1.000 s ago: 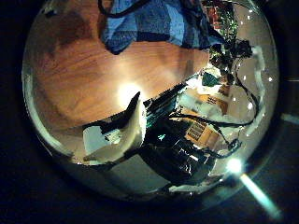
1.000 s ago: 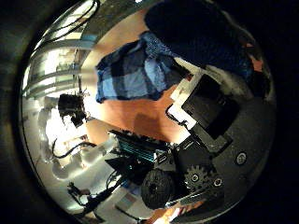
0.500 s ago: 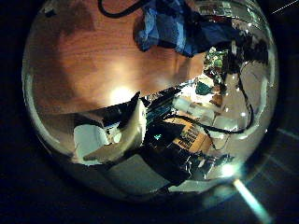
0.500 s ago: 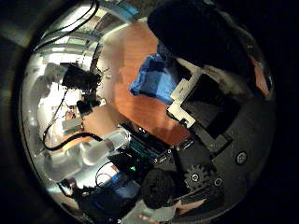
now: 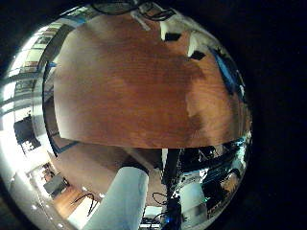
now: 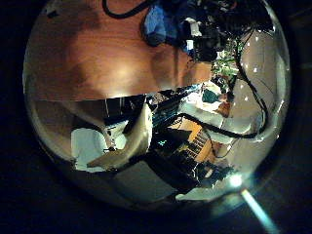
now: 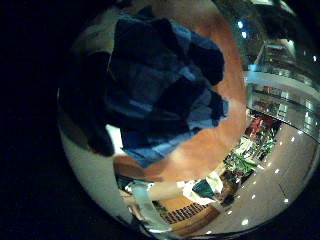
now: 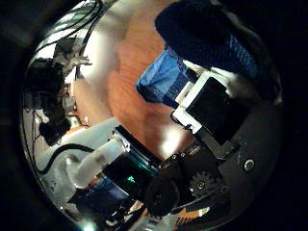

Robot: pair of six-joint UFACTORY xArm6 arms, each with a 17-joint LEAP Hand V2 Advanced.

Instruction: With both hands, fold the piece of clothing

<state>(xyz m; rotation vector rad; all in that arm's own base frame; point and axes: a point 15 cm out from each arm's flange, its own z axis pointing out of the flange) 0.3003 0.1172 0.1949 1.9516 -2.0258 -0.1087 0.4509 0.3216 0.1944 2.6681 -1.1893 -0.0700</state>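
Note:
The piece of clothing (image 7: 160,80) is a checked cloth that fills much of the right little finger side palm view, close to that palm. In the right thumb side palm view part of it (image 8: 164,72) lies on the wooden table (image 8: 135,96), and a dark-covered finger of my right hand is by it. My right hand seems curled on the checked cloth. In the left thumb side palm view the clothing (image 6: 166,19) lies far off with a hand (image 6: 207,31) at it. My left hand's fingers (image 6: 132,136) hold nothing, away from the cloth.
The left little finger side palm view shows a broad stretch of bare wooden table (image 5: 134,86) with its edge (image 5: 125,146) close by. A strip of the cloth (image 5: 230,77) lies at the table's far side. Room clutter (image 6: 210,97) stands beyond the table.
Both palm views have shifted, so both hands have moved. In the left thumb side view the cloth now lies farther off and a hand shows at it. The cloth stays at my right fingers.

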